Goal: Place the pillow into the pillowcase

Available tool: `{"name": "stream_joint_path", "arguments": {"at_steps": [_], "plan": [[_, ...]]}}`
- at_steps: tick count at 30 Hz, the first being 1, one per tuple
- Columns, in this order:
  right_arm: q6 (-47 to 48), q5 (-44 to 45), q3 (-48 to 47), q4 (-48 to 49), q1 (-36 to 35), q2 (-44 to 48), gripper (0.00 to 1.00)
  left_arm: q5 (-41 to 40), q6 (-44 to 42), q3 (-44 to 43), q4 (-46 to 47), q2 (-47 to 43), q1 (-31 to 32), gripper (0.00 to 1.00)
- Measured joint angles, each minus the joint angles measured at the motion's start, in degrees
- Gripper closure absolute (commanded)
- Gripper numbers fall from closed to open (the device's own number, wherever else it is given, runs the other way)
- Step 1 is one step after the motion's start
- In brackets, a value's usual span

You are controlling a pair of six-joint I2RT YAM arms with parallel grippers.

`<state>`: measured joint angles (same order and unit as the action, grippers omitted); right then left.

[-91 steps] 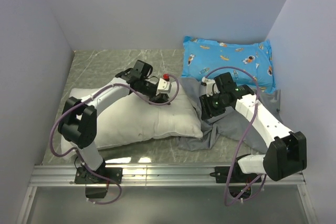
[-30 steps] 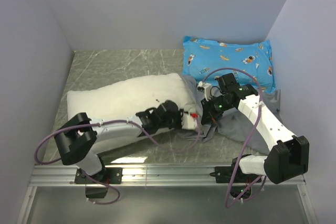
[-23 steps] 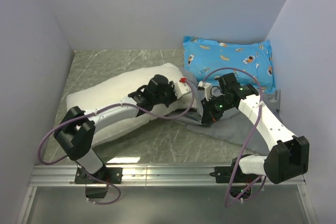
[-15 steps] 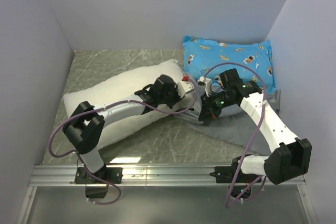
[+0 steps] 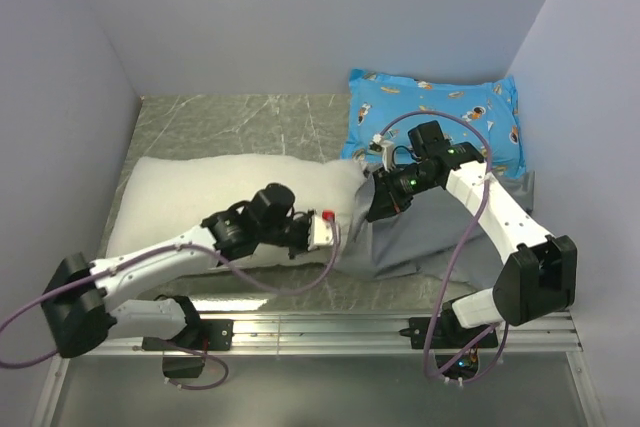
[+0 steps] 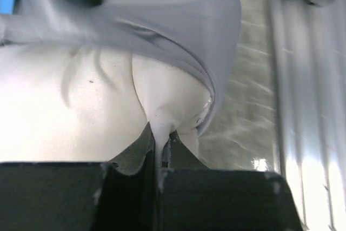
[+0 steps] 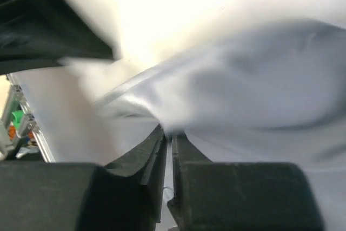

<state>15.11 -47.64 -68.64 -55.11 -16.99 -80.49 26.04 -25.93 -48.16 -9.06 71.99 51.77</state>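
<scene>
Blue printed pillow [image 5: 430, 95] behind pillowcase [image 5: 410, 239]

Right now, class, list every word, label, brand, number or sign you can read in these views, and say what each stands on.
No text can be read.
The blue printed pillow shows cartoon pictures; any lettering on it is too small to tell.
The white pillow and the grey pillowcase carry no visible marks.
</scene>
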Motion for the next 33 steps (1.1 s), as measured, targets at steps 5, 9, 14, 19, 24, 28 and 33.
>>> {"name": "stream_joint_path", "arguments": {"at_steps": [5, 9, 14, 19, 24, 28, 33], "plan": [[2.6, -1.8, -0.6, -3.8, -0.9, 0.0, 0.40, 2.6, -4.0, 2.0, -6.5, -4.8, 7.8, 0.89], [4.5, -0.5, -3.6, -7.9, 1.1, 0.2, 0.37, 4.2, -5.1, 2.0, -9.4, -1.8, 9.3, 0.59], [1.9, 11.2, -3.8, -5.6, 5.5, 0.7, 0.40, 3.0, -6.1, 2.0, -10.8, -5.0, 9.3, 0.32], [-3.9, 20.3, -2.5, -0.4, 5.6, -2.8, 0.40, -1.0, -6.7, 1.6, -12.2, -12.2, 9.3, 0.26], [-10.1, 22.3, -3.5, 4.5, 5.8, -11.6, 0.39, -3.7, -7.7, -0.3, -12.8, -13.8, 9.0, 0.25], [-14.5, 22.3, -4.3, 6.8, 6.0, -15.4, 0.38, -5.0, -7.6, 0.0, -13.0, -13.9, 9.0, 0.23], [-18.3, 23.0, -5.7, 8.5, 6.0, -17.1, 0.43, -6.6, -7.5, 0.2, -12.8, -14.2, 8.6, 0.23]]}}
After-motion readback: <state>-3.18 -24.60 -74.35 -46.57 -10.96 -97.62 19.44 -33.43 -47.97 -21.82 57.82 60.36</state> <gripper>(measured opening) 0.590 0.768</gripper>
